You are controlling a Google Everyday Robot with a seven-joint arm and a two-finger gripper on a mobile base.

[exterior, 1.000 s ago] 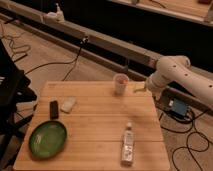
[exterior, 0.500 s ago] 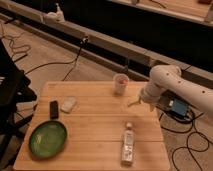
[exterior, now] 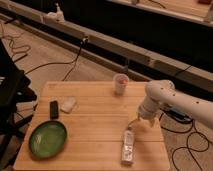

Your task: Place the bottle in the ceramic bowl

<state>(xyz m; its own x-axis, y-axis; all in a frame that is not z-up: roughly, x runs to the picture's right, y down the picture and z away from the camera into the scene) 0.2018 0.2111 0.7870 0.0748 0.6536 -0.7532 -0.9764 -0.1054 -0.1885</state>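
Note:
The bottle point(exterior: 128, 145) lies on its side near the front right of the wooden table point(exterior: 95, 120), white cap toward the back. The green ceramic bowl point(exterior: 47, 138) sits at the table's front left, empty. My gripper point(exterior: 135, 123) hangs from the white arm point(exterior: 165, 97) that reaches in from the right, and it is just above and behind the bottle's cap end. It is not touching the bottle as far as I can see.
A whitish paper cup point(exterior: 120, 83) stands at the table's back edge. A black rectangular object point(exterior: 53, 109) and a small pale packet point(exterior: 68, 104) lie at the left. Cables run over the floor around the table, and a dark chair stands at the left.
The arm has swung forward and down from the table's back right edge toward the bottle's cap end. The bottle and bowl have not moved.

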